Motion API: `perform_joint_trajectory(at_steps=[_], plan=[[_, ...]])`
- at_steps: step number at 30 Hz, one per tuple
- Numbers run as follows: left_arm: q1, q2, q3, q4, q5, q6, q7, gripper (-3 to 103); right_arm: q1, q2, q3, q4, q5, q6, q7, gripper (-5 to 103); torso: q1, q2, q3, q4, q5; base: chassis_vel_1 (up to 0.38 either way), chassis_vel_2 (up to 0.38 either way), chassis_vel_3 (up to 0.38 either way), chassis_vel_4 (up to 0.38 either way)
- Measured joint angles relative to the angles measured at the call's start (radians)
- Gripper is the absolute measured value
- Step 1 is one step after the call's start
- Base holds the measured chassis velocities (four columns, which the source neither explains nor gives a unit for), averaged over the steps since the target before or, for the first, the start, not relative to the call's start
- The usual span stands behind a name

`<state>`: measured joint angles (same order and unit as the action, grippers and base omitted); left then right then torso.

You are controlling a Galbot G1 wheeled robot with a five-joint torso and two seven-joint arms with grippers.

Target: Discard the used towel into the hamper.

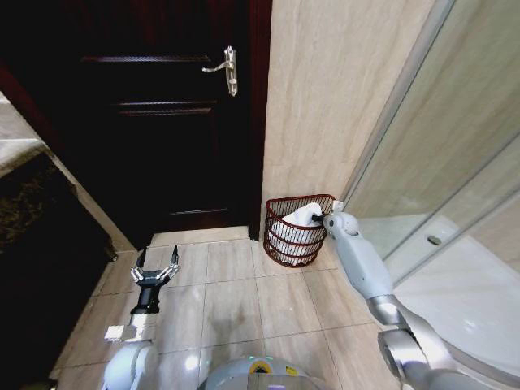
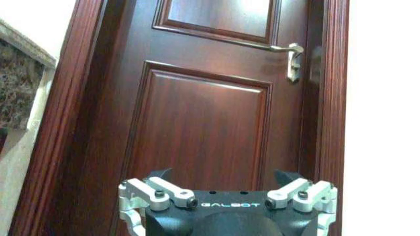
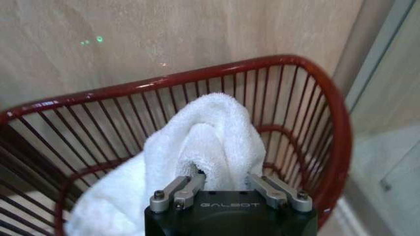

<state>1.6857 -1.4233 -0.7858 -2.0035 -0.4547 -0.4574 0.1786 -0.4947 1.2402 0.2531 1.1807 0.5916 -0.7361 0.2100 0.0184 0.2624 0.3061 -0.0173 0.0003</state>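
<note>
Your right tool (image 3: 223, 184) was over the hamper (image 1: 295, 241), fingers pinched on the white towel (image 3: 203, 142), which already hung inside the rim. Release was likely all that remained. The hamper stood on the tiled floor (image 1: 236, 301) against the beige wall, between door (image 1: 162, 114) and shower glass. Your left tool (image 1: 156, 272) idled spread wide, low near the door.

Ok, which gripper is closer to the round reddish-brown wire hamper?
Right. The right gripper is over the reddish-brown wire hamper, closed on the white towel. The left gripper hangs open above the floor tiles, toward the door.
</note>
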Motion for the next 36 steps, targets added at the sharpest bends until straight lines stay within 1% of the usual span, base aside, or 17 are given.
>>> perform_joint_trajectory(at_steps=[1, 5, 7, 9, 10, 11, 13, 15, 16, 17, 20, 21, 22, 24, 29, 33, 36], plan=[[0.000, 0.000, 0.000, 0.000, 0.000, 0.000, 0.000, 100, 0.000, 0.000, 0.000, 0.000, 0.000, 0.000, 0.000, 17, 0.000, 0.000, 0.000, 0.0000, 0.0000, 0.000, 0.000, 0.000, 0.000], [-0.003, 0.013, 0.000, 0.005, -0.009, 0.000, 0.000, 100, -0.028, -0.088, -0.012, 0.124, -0.034, 0.000, -0.041, 38, 0.000, 0.000, 0.000, -0.0006, -0.0004, 0.000, 0.000, 0.000, 0.000], [-0.005, 0.015, 0.000, 0.007, -0.010, 0.000, -0.001, 100, -0.032, -0.105, -0.012, 0.146, -0.040, 0.000, -0.050, 38, 0.000, 0.000, 0.000, -0.0008, -0.0005, 0.000, 0.000, 0.000, 0.000], [-0.009, 0.021, 0.002, 0.008, -0.021, 0.000, -0.004, 100, -0.045, -0.174, -0.012, 0.230, -0.019, 0.002, -0.032, 54, 0.000, 0.000, 0.000, -0.0008, -0.0002, 0.000, 0.000, 0.000, 0.000], [-0.009, 0.021, 0.002, 0.008, -0.021, 0.000, -0.004, 100, -0.045, -0.174, -0.012, 0.230, -0.019, 0.002, -0.032, 54, 0.000, 0.000, 0.000, -0.0008, -0.0002, 0.000, 0.000, 0.000, 0.000], [-0.011, 0.022, 0.004, 0.009, -0.022, 0.000, -0.006, 100, -0.051, -0.194, -0.009, 0.258, 0.003, 0.003, -0.018, 60, 0.000, 0.000, 0.000, -0.0007, -0.0004, 0.000, 0.000, 0.000, 0.000], [-0.014, 0.022, 0.006, 0.010, -0.022, 0.000, -0.006, 100, -0.056, -0.206, -0.003, 0.282, 0.019, 0.003, -0.003, 60, 0.000, 0.000, 0.000, -0.0006, -0.0002, 0.000, 0.000, 0.000, 0.000], [-0.018, 0.019, 0.009, 0.011, -0.022, 0.000, -0.007, 100, -0.073, -0.221, 0.033, 0.349, 0.047, 0.012, 0.013, 71, 0.000, 0.000, 0.000, -0.0004, -0.0001, 0.000, 0.000, 0.000, 0.000], [-0.019, 0.018, 0.010, 0.009, -0.023, 0.001, -0.011, 100, -0.086, -0.226, 0.057, 0.386, 0.068, 0.032, 0.012, 77, 0.000, 0.000, 0.000, -0.0001, -0.0003, 0.000, 0.000, 0.000, 0.000], [-0.019, 0.018, 0.010, 0.009, -0.023, 0.001, -0.011, 100, -0.086, -0.226, 0.057, 0.386, 0.068, 0.032, 0.012, 77, 0.000, 0.000, 0.000, -0.0001, -0.0003, 0.000, 0.000, 0.000, 0.000], [-0.026, 0.018, 0.010, 0.006, -0.023, 0.005, -0.022, 100, -0.132, -0.234, 0.106, 0.482, 0.098, 0.126, -0.002, 92, 0.000, 0.000, 0.000, -0.0001, -0.0001, 0.000, 0.000, 0.000, 0.000], [-0.026, 0.018, 0.010, 0.006, -0.023, 0.005, -0.022, 100, -0.132, -0.234, 0.106, 0.482, 0.098, 0.126, -0.002, 92, 0.000, 0.000, 0.000, -0.0001, -0.0001, 0.000, 0.000, 0.000, 0.000], [-0.031, 0.020, 0.010, 0.005, -0.023, 0.010, -0.026, 100, -0.157, -0.238, 0.124, 0.524, 0.095, 0.169, -0.012, 97, 0.000, 0.000, 0.000, -0.0001, -0.0005, 0.000, 0.000, 0.000, 0.000], [-0.038, 0.024, 0.012, 0.001, -0.017, 0.021, -0.036, 100, -0.225, -0.245, 0.151, 0.615, 0.058, 0.248, -0.023, 100, 0.000, 0.000, 0.000, -0.0003, -0.0004, 0.000, 0.000, 0.000, 0.000], [-0.054, 0.033, 0.015, -0.012, -0.010, 0.054, -0.046, 100, -0.389, -0.230, 0.197, 0.769, -0.049, 0.322, -0.029, 100, 0.000, 0.000, 0.000, -0.0005, -0.0005, 0.000, 0.000, 0.000, 0.000], [-0.081, 0.054, 0.026, -0.029, 0.006, 0.109, -0.063, 100, -0.564, -0.167, 0.219, 0.882, -0.225, 0.414, -0.021, 100, 0.000, 0.000, 0.000, -0.0006, -0.0003, 0.000, 0.000, 0.000, 0.000], [-0.103, 0.067, 0.032, -0.038, 0.012, 0.145, -0.079, 100, -0.636, -0.137, 0.221, 0.920, -0.288, 0.443, -0.015, 100, 0.000, 0.000, 0.000, -0.0003, -0.0003, 0.000, 0.000, 0.000, 0.000]])
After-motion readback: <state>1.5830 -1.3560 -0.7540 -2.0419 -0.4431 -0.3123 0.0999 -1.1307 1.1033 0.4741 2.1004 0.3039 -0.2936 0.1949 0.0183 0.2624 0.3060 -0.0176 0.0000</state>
